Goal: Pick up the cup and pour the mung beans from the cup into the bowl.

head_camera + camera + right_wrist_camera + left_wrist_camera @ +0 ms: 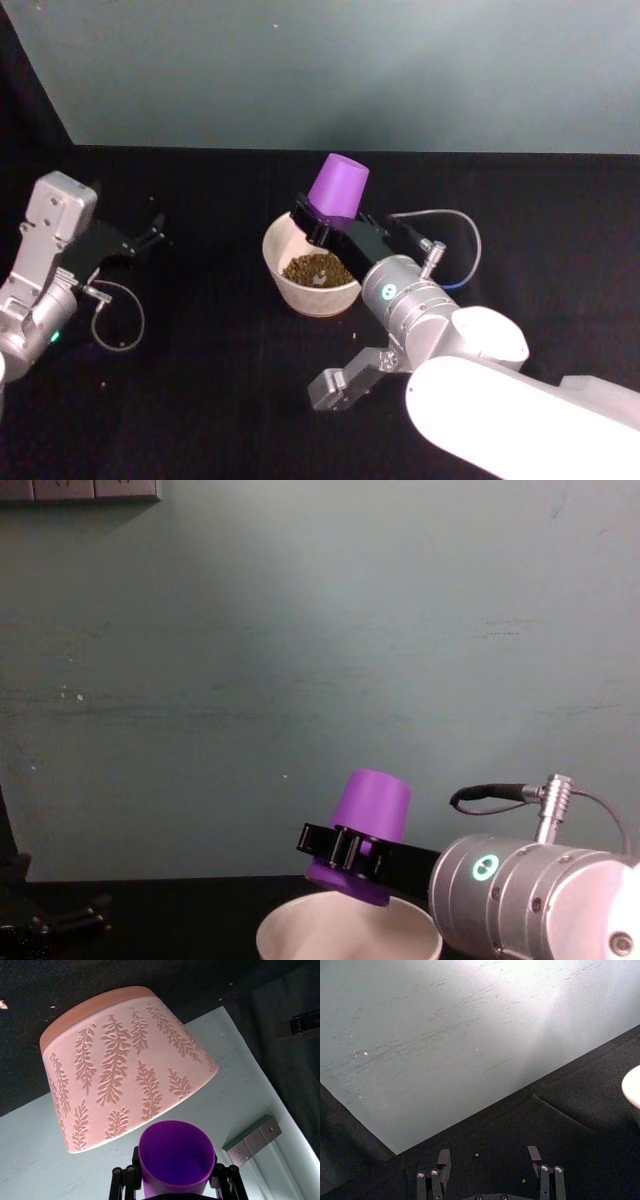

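**A:** How far along were we, starting from the left?

**B:** Our left end effector [152, 231] hung idle over the left side of the table [200, 400], fingers spread and empty, well apart from the bowl [276, 262]. In the left wrist view a stray bean [476, 1154] lay on the table between its fingers.

**A:** And the pour?

**B:** We judged it all but done. The mung beans [318, 268] lay heaped in the bowl. Above its far rim, the cup [338, 188] was tipped nearly upside down, mouth towards the bowl. Our right end effector [322, 222] was clamped around the cup near its mouth. What was left, we reckoned, was righting the cup and setting it down.

**A:** Room for that?

**B:** Bare table lay between the bowl and the left end effector, and more lay behind and to the right of the bowl. The wall [400, 70] closed off the table's far edge, beyond the cup. Our own right arm crowded the near right.
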Available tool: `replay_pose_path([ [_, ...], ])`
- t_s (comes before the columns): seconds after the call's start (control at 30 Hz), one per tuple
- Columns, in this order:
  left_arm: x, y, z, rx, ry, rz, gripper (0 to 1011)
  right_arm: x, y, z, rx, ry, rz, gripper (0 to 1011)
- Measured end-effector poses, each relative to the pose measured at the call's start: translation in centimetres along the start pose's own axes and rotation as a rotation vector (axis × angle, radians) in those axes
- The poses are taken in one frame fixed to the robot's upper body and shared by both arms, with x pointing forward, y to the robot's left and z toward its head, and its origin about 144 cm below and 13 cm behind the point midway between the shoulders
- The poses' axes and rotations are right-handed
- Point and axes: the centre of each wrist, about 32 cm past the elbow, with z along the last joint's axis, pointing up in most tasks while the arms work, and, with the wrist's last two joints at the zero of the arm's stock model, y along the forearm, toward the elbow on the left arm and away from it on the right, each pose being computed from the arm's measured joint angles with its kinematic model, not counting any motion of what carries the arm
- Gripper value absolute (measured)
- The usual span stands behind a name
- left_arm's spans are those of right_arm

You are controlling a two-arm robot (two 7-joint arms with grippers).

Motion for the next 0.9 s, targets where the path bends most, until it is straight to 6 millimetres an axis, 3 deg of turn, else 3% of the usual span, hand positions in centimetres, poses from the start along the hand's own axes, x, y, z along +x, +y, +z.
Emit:
replay_pose_path([
  [0.27,0.0,0.0,0.0,0.0,0.0,0.0,1000,0.1,-0.1,-0.1,-0.014,0.024,-0.001,734],
  [0.4,0.0,0.0,0.0,0.0,0.0,0.0,1000,-0.4,-0.3,-0.5,-0.023,0.157,-0.015,735],
  [0.5,0.0,0.0,0.0,0.0,0.0,0.0,1000,-1.4,-0.4,-1.1,-0.035,0.384,-0.033,734],
  [0.53,0.0,0.0,0.0,0.0,0.0,0.0,1000,-1.4,-0.4,-1.1,-0.035,0.384,-0.033,734],
  [0.9,0.0,0.0,0.0,0.0,0.0,0.0,1000,-4.9,-1.2,-3.5,-0.117,1.014,-0.143,734],
])
